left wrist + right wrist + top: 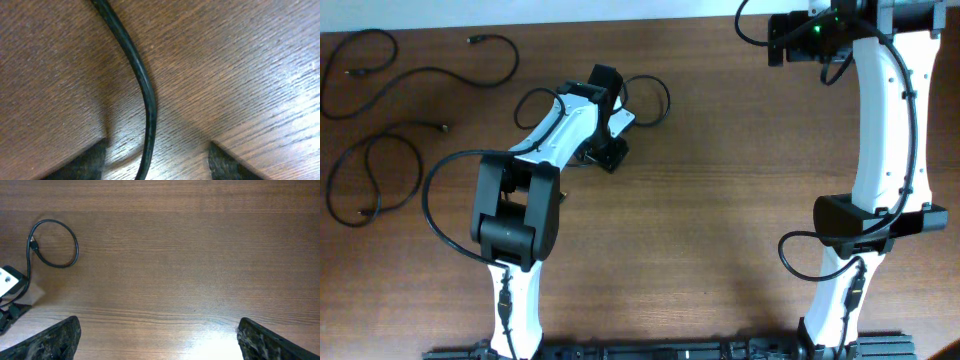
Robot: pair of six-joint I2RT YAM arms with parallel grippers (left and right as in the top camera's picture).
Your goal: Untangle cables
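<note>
While our left hand (157,162) stood open astride a cable (148,110), fingers (90,162) clear of it, our right hand (157,340) gaped wide above the counter (200,255). Beyond the left hand the cable curled into a loop; other cables (382,138) lay spread apart at the counter's left end.

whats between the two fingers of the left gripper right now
One black cable runs between the left fingers, over bare wood table; neither finger touches it. The left wrist view shows this.
</note>
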